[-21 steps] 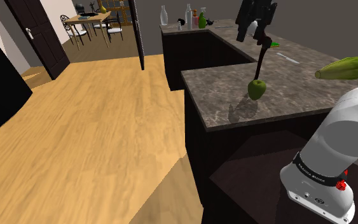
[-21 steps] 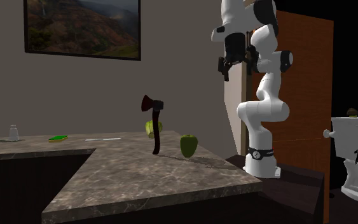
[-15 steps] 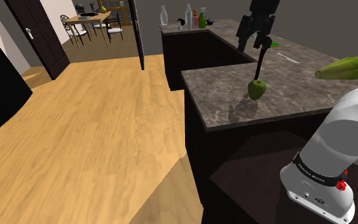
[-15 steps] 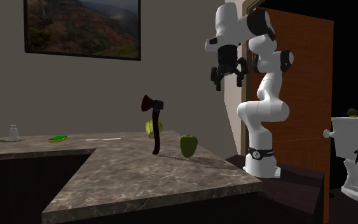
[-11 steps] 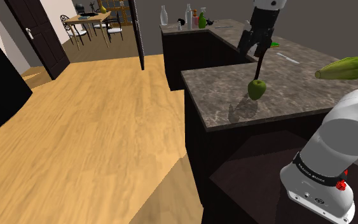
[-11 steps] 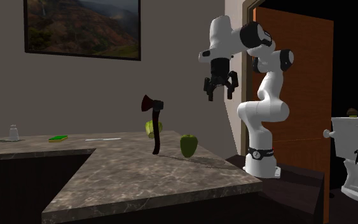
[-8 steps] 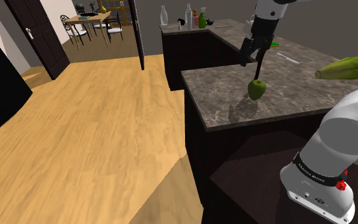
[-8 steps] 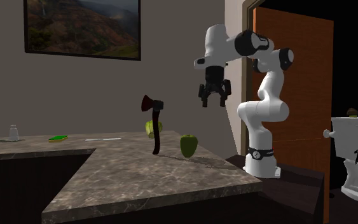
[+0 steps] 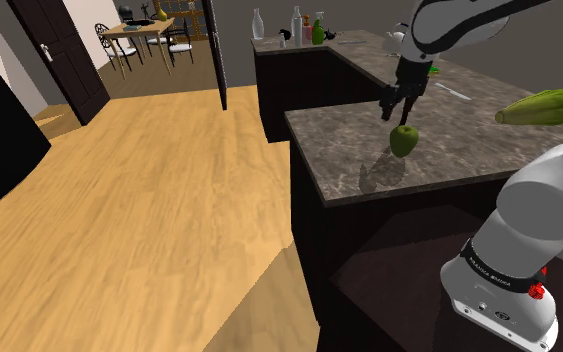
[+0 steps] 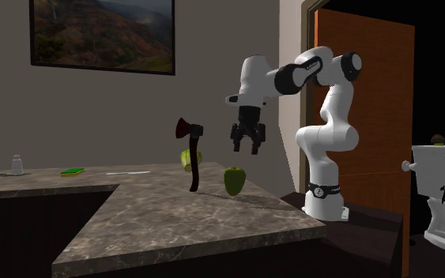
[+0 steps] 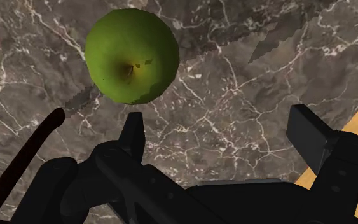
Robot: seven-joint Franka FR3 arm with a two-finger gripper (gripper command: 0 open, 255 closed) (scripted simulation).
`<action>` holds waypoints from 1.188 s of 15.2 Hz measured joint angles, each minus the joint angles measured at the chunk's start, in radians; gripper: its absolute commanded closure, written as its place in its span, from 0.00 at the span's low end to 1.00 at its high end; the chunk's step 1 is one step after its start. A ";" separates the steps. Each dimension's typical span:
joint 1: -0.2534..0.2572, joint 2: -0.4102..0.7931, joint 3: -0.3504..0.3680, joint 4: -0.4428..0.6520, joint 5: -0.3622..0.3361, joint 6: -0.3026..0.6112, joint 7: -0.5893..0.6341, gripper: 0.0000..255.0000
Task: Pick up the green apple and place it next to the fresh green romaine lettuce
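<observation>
A green apple (image 9: 404, 140) (image 10: 234, 181) (image 11: 131, 54) rests on the dark marble counter (image 9: 349, 150), near its front corner. My gripper (image 9: 397, 105) (image 10: 247, 146) (image 11: 219, 127) hangs open a short way above the apple, pointing down, with nothing between its fingers (image 11: 133, 130). In the wrist view the apple lies just ahead of the fingertips, off toward one finger. The green romaine lettuce (image 9: 539, 107) (image 10: 186, 160) lies further along the counter, partly behind an axe in the second exterior view.
A dark axe (image 10: 193, 154) stands upright beside the apple; its handle (image 11: 25, 159) runs close to one finger. Bottles (image 9: 294, 22) stand on the far counter. A flat green item (image 10: 72, 170) and a thin white utensil (image 9: 452, 90) lie further back. The counter edge (image 9: 304, 160) drops to a wooden floor.
The arm has swung down from high above the counter, bringing the gripper to just over the apple. The fingers stay open. The apple, axe and lettuce have not moved.
</observation>
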State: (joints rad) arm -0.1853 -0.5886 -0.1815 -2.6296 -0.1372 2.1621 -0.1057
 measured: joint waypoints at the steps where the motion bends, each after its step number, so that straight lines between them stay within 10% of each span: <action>1: -0.011 0.025 -0.014 -0.012 -0.014 0.042 -0.009 0.00; 18: -0.063 0.265 -0.094 -0.062 -0.080 0.362 -0.047 0.00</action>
State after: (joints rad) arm -0.2486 -0.3238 -0.2753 -2.6911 -0.2175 2.5245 -0.1523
